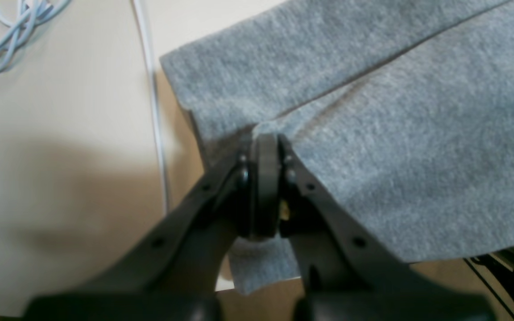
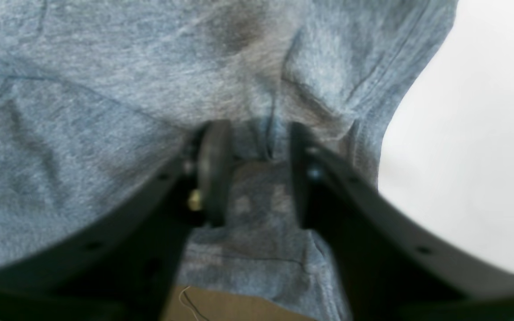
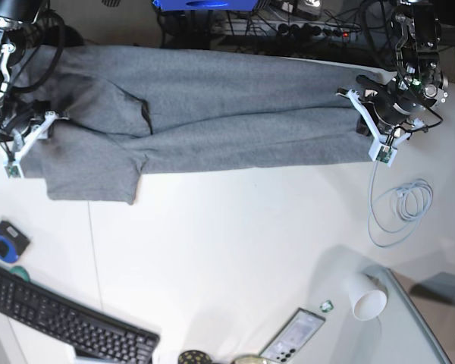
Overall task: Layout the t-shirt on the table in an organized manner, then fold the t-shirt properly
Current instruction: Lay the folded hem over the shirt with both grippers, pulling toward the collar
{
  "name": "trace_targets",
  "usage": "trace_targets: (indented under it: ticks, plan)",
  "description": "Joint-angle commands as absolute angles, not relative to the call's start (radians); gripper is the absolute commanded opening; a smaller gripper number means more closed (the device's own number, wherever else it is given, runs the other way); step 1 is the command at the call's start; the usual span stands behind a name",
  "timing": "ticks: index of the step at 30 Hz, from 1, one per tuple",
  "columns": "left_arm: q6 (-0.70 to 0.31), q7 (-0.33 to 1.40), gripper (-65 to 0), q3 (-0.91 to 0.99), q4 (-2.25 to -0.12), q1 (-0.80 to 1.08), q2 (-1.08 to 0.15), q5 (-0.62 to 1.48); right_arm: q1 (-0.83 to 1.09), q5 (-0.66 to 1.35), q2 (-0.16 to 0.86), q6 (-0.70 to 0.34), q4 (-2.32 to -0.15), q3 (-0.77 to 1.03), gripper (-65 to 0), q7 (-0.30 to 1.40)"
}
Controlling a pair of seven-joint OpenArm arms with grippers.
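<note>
Left end effector [image 1: 266,147] pinches the t-shirt [image 3: 212,114] edge; right end effector [image 2: 257,174] stands parted over cloth on the table [image 3: 235,250].

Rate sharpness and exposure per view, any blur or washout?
Left wrist: fingers soft at close range, t-shirt weave fairly clear. Right wrist: soft throughout, table blown out white. Base: sharpest, evenly lit, mild shadow beside the paper cup.
</note>
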State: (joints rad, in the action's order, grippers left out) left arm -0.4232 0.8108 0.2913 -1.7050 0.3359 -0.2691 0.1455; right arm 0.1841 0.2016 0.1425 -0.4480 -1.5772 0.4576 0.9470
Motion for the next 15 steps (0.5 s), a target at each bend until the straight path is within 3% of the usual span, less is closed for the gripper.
trace_targets:
  ticks: [1, 5, 8, 11, 15]
  plan:
    - [-0.421, 0.803, -65.0, 0.295, -1.727, 0.334, -0.288, 0.145, 0.177, 0.208, 0.153, -0.446, -1.595, 0.464, -37.7, 0.938]
    - [-0.421, 0.803, -63.4, 0.305, -1.728, 0.334, -0.3, 0.145, 0.176, 0.208, 0.153, -0.446, -1.598, 0.466, -36.5, 0.937]
    - [-0.421, 0.803, -42.8, 0.306, -1.732, 0.334, -0.303, 0.145, 0.165, 0.209, 0.153, -0.446, -1.598, 0.501, -36.5, 0.928]
    - [-0.421, 0.803, -26.7, 0.308, -1.768, 0.334, -0.318, 0.15, 0.125, 0.209, 0.153, -0.447, -1.593, 0.539, -37.1, 0.888]
    - [-0.421, 0.803, -16.0, 0.344, -1.827, 0.328, -0.312, 0.156, 0.077, 0.208, 0.166, -0.449, -1.589, 0.545, -37.2, 0.86]
